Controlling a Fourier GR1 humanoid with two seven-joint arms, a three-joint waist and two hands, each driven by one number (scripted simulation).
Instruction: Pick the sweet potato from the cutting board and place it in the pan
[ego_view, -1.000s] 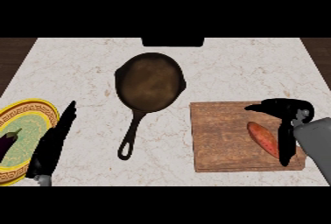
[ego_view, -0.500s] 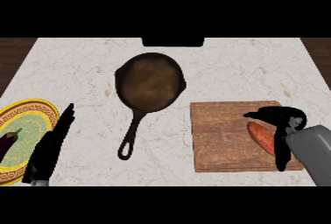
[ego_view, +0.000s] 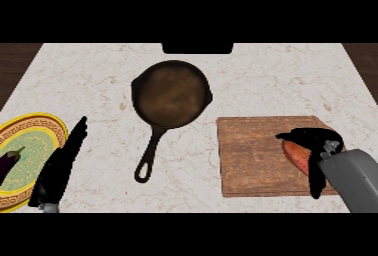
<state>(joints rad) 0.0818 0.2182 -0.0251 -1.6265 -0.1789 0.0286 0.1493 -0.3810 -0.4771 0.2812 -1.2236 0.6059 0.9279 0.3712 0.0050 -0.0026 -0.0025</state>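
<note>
An orange sweet potato (ego_view: 294, 155) lies on the right part of the wooden cutting board (ego_view: 255, 155). My right hand (ego_view: 316, 141) is directly over it and covers its far end and right side. The thumb points left above the potato's far end, and a straight finger (ego_view: 317, 177) runs down along its right side. The fingers are not curled round it, and the potato still rests on the board. A dark cast-iron pan (ego_view: 172, 94) sits left of the board, nothing in it, its handle (ego_view: 150, 157) pointing toward me. My left hand (ego_view: 63, 162) rests open at the left.
A yellow and green plate (ego_view: 33, 150) sits at the left edge with a purple eggplant (ego_view: 10, 164) on it, beside my left hand. A black object (ego_view: 197, 48) sits at the counter's far edge. Marble counter shows between pan and board.
My right hand has moved down and toward me over the sweet potato, covering more of it. The potato, pan and left hand have not moved.
</note>
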